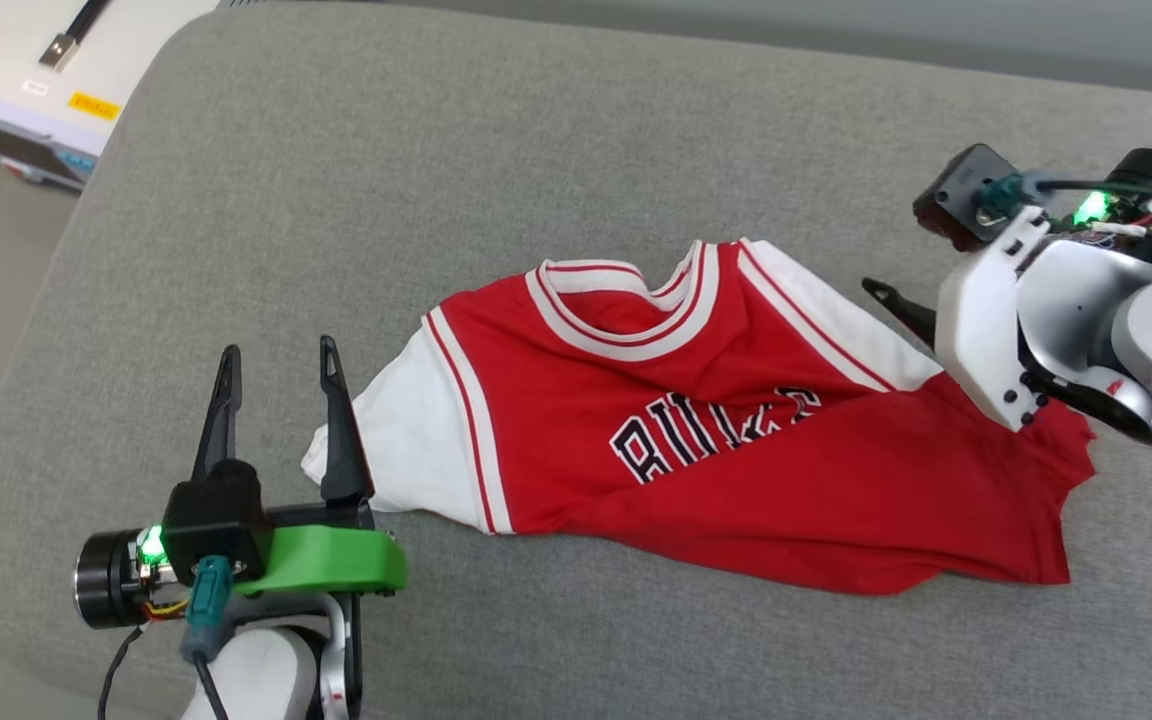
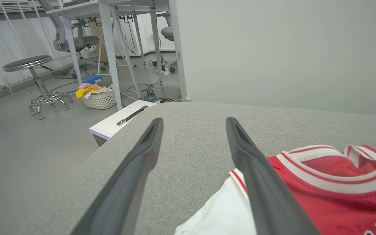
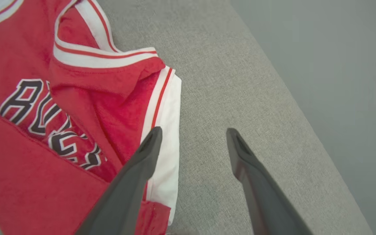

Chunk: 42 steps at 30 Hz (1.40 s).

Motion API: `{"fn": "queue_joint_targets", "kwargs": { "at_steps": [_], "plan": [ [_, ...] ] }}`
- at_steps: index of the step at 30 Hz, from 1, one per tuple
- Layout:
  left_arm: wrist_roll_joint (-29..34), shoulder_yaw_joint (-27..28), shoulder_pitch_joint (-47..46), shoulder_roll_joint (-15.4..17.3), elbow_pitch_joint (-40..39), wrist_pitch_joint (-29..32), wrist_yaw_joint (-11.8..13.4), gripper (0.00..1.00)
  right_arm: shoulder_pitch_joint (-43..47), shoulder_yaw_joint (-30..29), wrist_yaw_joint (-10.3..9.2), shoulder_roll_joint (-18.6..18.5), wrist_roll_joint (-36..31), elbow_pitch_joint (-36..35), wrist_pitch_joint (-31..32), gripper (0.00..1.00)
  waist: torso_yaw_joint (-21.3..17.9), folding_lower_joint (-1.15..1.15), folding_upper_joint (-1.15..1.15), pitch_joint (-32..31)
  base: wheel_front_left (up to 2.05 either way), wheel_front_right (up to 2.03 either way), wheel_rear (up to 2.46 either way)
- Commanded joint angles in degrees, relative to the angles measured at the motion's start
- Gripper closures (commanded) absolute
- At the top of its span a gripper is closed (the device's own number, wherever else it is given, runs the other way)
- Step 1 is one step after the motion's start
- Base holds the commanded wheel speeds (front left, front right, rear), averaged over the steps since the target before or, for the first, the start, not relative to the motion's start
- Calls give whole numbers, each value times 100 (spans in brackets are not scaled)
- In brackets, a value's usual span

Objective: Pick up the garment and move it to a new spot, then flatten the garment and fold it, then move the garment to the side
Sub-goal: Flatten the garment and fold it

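From here I see the garment [image 1: 736, 440] lying rumpled across the middle of the grey padded surface [image 1: 436, 150], collar toward the far side, with a red fold lying across the lower part of its black lettering. My left gripper [image 1: 280, 346] is spread wide and holds nothing, its inner finger just beside the white sleeve at that end. My right gripper [image 3: 194, 130] is likewise spread and empty, with one finger over the other white sleeve's edge and the other over bare fabric. There is open cushion beyond the collar and on the near side of the hem. The surface's rounded corner drops off near my left arm, with a white box [image 1: 36, 90] beside it. A plain wall [image 2: 273, 49] lies beyond the far edge. To the left are a stool [image 2: 28, 62], a basket [image 2: 101, 99] of clothes and a desk [image 2: 109, 49] on a grey floor [image 2: 18, 156].
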Motion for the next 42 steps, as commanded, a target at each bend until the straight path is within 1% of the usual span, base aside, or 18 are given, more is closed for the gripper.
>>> {"fn": "queue_joint_targets", "kwargs": {
  "at_steps": [1, 4, 8, 14, 17, 19, 20, 24, 28, 32, 35, 38, 42],
  "plan": [
    [190, 58, -27, -69, -44, -33, -53, 0, -232, 222, -4, -35, 195, 12, 219, 0, 190, 0, 0, 255, 0, 0, 0],
    [398, 170, -63, -271, -96, -33, -171, 0, -634, 788, -4, -75, 599, 126, 696, 0, 254, 0, 0, 420, 0, 0, 0],
    [588, 299, -122, -504, -144, -33, -334, 0, -871, 1253, -4, -23, 871, 415, 1021, 0, 339, 0, 0, 608, 0, 0, 0],
    [800, 453, -202, -761, -186, -33, -547, 0, -663, 1430, -4, 76, 857, 790, 1346, 0, 419, 0, 0, 819, 0, 0, 0],
    [884, 494, -230, -838, -173, -33, -653, 0, -381, 1437, -4, 106, 809, 775, 1533, 0, 434, 0, 0, 864, 0, 0, 0],
    [917, 530, -238, -873, -166, -34, -698, 0, -297, 1438, -4, 113, 806, 726, 1552, 0, 423, 0, 0, 875, 0, 0, 0],
    [938, 553, -238, -890, -157, -34, -722, 0, -276, 1438, -4, 111, 800, 706, 1551, 100, 406, 0, 0, 873, 0, 0, 0],
    [1008, 631, -207, -937, -106, -34, -797, 0, -416, 1439, -4, 116, 803, 704, 1066, 100, 310, 0, 0, 780, 0, 0, 0],
    [1070, 695, -144, -965, -34, -34, -854, 0, -586, 1427, -4, 82, 740, 783, 180, 100, 174, 0, 0, 561, 0, 0, 0],
    [1124, 745, -25, -975, 43, -34, -926, 0, -528, 1191, -4, -79, 743, 853, -745, 100, 9, 0, 0, 271, 0, 0, 0],
    [1163, 780, 113, -975, 80, -34, -968, 0, -227, 844, -4, -269, 838, 874, -1297, 100, -142, 0, 0, 62, 0, 0, 0],
    [1170, 833, 234, -959, 114, -34, -1016, 0, 163, 502, -4, -475, 842, 891, -1622, 100, -304, 0, 0, -97, 0, 0, 0],
    [1191, 893, 382, -944, 151, -34, -1064, 0, 861, -182, -4, -677, 932, 972, -1967, 100, -515, 0, 0, -275, 0, 0, 0]
  ]
}}
